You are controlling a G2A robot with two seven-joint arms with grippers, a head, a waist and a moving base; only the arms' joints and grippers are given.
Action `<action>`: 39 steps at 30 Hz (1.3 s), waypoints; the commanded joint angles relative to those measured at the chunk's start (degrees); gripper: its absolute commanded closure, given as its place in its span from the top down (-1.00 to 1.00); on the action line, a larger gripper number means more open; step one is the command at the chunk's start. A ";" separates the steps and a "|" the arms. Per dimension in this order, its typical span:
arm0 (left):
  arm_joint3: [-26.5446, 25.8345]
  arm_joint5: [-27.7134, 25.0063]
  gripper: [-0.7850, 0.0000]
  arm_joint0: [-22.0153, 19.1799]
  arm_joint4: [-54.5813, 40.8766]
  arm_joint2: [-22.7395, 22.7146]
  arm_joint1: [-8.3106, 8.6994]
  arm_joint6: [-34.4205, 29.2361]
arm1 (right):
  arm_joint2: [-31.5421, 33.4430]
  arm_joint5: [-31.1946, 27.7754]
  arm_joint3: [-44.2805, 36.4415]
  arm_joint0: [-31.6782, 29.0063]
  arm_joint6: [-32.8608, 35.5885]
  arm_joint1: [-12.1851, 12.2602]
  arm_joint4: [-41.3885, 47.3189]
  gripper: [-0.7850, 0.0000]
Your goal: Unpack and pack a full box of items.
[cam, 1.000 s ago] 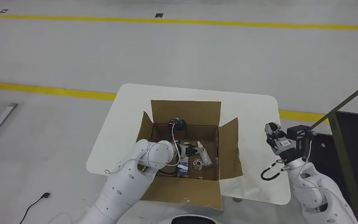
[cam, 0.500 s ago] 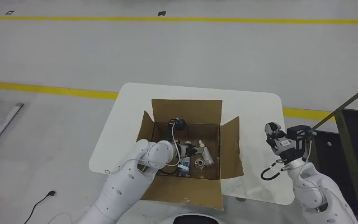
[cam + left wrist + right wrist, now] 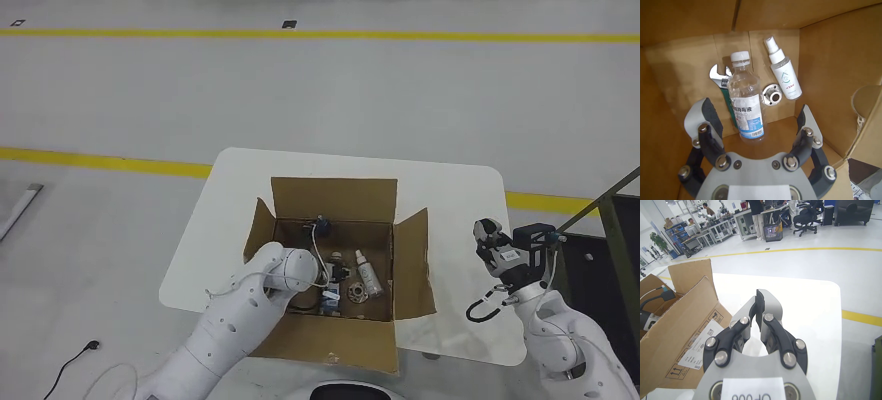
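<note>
Left gripper (image 3: 755,106) is down inside the cardboard box (image 3: 333,198), on the box's near-left side. Fingers (image 3: 712,113) spread wide, holding nothing.

Contents on the box floor, from the left wrist view:
- clear bottle (image 3: 745,98), white cap, lying flat. Its base end sits in line between the open fingers, with a gap to each pad, so no contact.
- wrench (image 3: 719,75) lies partly under the clear bottle. The chrome head sticks out beside the bottle's neck and the green handle runs along under its side.
- metal flange (image 3: 771,96) sits between the two bottles, just beside the clear bottle's shoulder.
- white spray bottle (image 3: 784,73) lies flat, nozzle pointing at the box's wall and base end just beside the flange. It is the item closest to the box's right wall.

In the top view the flange and spray bottle sit in the right half of the box floor and all box flaps are folded out.

Right gripper (image 3: 758,294) is outside the box, beyond the right flap, over bare white surface (image 3: 450,190). Fingers pressed together, nothing between them. In the right wrist view the labelled outer face of that flap is just beside the gripper.
</note>
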 commanded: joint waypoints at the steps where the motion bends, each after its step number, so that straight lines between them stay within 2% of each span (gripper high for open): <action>1: 1.83 0.80 1.00 -1.05 0.74 1.78 -0.60 -1.08 | 0.00 0.00 0.00 0.00 0.00 0.00 0.00 -1.00; 7: 6.38 1.23 1.00 -3.11 1.36 5.20 -2.30 -1.02 | 0.00 0.00 0.00 0.00 0.00 0.00 0.00 -1.00; 15: 12.41 0.25 1.00 -5.03 0.00 7.00 -4.28 1.49 | 0.00 0.00 0.00 0.00 0.00 0.00 0.00 -1.00; 16: 13.06 0.09 0.95 -5.21 -0.18 7.11 -4.47 1.68 | 0.00 0.00 0.00 0.00 0.00 0.00 0.00 -1.00; 17: 13.76 -0.14 0.80 -5.36 -0.26 7.25 -4.66 1.92 | 0.00 0.00 0.00 0.00 0.00 0.00 0.00 -1.00; 18: 14.62 -0.29 0.47 -5.52 -0.02 7.47 -4.83 2.23 | 0.00 0.00 0.00 0.00 0.00 0.00 0.00 -1.00; 20: 15.85 -0.48 -0.42 -5.75 -0.21 7.74 -5.22 2.62 | 0.00 0.00 0.00 0.00 0.00 0.00 0.00 -1.00; 22: 16.67 -0.82 -0.97 -5.93 -0.55 7.83 -5.56 3.04 | 0.00 0.00 0.00 0.00 0.00 0.00 0.00 -1.00; 24: 17.31 -1.03 -1.00 -6.03 -0.64 7.91 -5.82 3.32 | -0.06 0.01 -0.16 -0.01 -0.04 -0.02 -0.01 -0.69; 25: 17.58 -1.13 -1.00 -6.05 -0.66 7.93 -5.93 3.44 | -0.09 -0.20 -0.46 -0.04 -0.02 -0.03 -0.11 -0.44; 27: 17.95 -1.27 -1.00 -6.07 -0.91 7.80 -6.12 3.70 | 0.09 -0.96 -0.98 -0.20 0.28 -0.01 -0.15 -0.18; 28: 18.08 -1.44 -1.00 -6.06 -1.03 7.72 -6.21 3.85 | 0.29 -1.53 -1.36 -0.30 0.54 0.02 -0.11 0.26; 29: 18.20 -1.62 -1.00 -6.06 -1.07 7.66 -6.28 4.00 | 0.60 -1.98 -1.69 -0.43 0.78 0.05 0.16 0.55; 31: 18.22 -1.86 -1.00 -5.97 -1.26 7.45 -6.40 4.34 | 1.38 -3.28 -2.69 -0.86 2.06 0.13 1.51 0.80; 33: 17.81 -2.10 -1.00 -5.89 -1.34 7.25 -6.47 4.30 | 2.75 -4.71 -3.94 -1.26 4.17 0.30 3.60 0.95; 39: 13.96 -2.08 -1.00 -5.13 -0.77 5.43 -5.91 3.79 | 6.94 -9.30 -7.78 -2.57 15.23 1.03 12.09 0.99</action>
